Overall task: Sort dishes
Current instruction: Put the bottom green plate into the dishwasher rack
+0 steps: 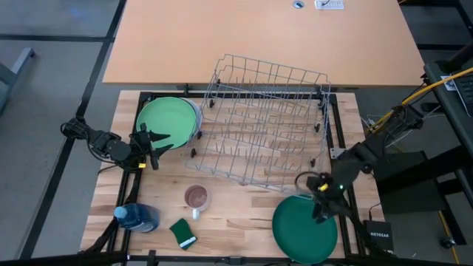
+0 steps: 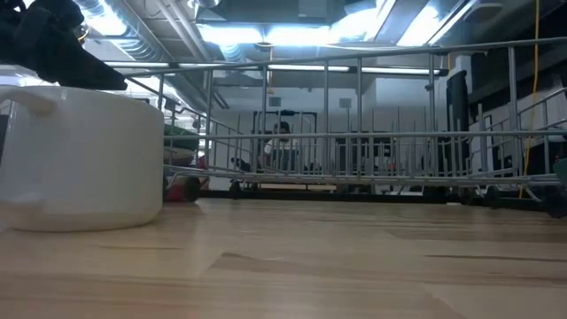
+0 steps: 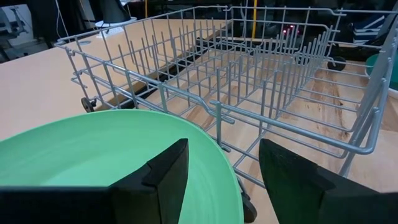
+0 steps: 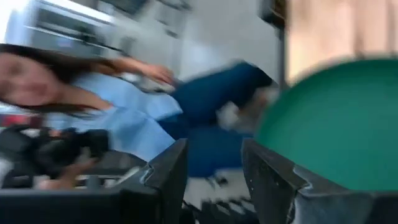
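Fingers of the left gripper (image 1: 154, 140) gape empty beside the light plate (image 1: 168, 120); the right gripper (image 1: 322, 201), also wide and empty, hangs over the dark plate (image 1: 299, 233). Judged from this, sorting hasn't begun: the rack (image 1: 266, 122) holds nothing. Only three plates show; any more stacked beneath are hidden.

The dark plate (image 1: 304, 230) sits just inside the high view's bottom edge. The person (image 4: 93, 106) in the right wrist view is blurred. The mug (image 2: 80, 155) hides the low view's left.
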Controlling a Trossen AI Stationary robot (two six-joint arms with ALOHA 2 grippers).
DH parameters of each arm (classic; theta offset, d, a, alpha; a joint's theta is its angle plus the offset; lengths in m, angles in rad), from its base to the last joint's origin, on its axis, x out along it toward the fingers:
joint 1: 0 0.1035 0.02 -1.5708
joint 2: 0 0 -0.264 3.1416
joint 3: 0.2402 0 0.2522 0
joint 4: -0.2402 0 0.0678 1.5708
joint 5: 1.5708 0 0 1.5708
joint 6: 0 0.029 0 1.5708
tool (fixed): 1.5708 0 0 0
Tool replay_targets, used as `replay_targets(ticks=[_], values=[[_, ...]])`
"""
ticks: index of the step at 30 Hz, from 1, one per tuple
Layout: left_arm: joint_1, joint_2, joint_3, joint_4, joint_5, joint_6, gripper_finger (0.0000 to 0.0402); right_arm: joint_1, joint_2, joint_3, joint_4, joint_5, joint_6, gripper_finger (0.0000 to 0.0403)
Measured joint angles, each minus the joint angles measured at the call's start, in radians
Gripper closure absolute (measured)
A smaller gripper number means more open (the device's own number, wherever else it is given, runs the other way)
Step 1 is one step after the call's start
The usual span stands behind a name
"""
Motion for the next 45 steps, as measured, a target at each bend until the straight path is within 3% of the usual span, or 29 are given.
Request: replay_targets(ticks=[6,12,26,38,45], values=[[0.0,0.0,0.0,0.0,0.0,0.0,0.0218,0.127,0.192,0.241,-0.504,0.199,0.113,0.0246],[0.0,0.0,0.0,0.001,0.0,0.0,0.0218,0.247,0.329,0.292,-0.746,0.246,0.315,0.0246],[0.0,0.0,0.0,0.001,0.0,0.0,0.0218,0.447,0.449,0.166,-0.661,0.335,0.606,0.0246],[0.0,0.0,0.0,0.001,0.0,0.0,0.0218,0.464,0.447,-0.015,-0.568,0.343,0.682,0.0246],[0.0,0.0,0.0,0.001,0.0,0.0,0.0218,0.464,0.447,-0.11,-0.424,0.343,0.682,0.0246]])
